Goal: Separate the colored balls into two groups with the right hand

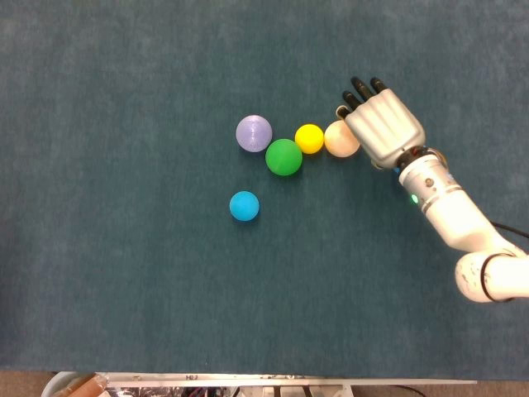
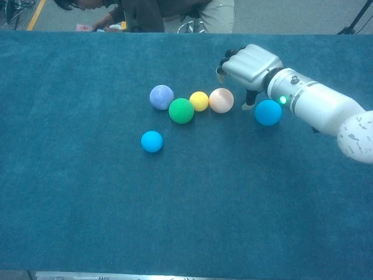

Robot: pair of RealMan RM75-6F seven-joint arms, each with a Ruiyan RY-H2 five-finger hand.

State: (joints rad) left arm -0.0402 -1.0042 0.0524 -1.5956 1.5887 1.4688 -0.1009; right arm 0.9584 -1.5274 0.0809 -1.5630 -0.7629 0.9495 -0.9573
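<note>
Purple (image 1: pixel 254 132), green (image 1: pixel 283 157), yellow (image 1: pixel 309 138) and peach (image 1: pixel 340 138) balls lie in a touching row on the blue cloth. A small blue ball (image 1: pixel 244 205) sits alone nearer to me. My right hand (image 1: pixel 382 124) hovers palm down just right of the peach ball, fingers bent and apart, holding nothing. The hand covers a larger blue ball in the head view. In the chest view this blue ball (image 2: pixel 268 112) lies under the wrist, right of the peach ball (image 2: pixel 221 100), with the hand (image 2: pixel 249 63) above and behind it. My left hand shows in neither view.
A person (image 2: pixel 145 10) bends over at the table's far edge. The blue cloth (image 1: pixel 124 273) spreads wide to the left and toward me. The table's near edge (image 1: pixel 264 382) runs along the bottom of the head view.
</note>
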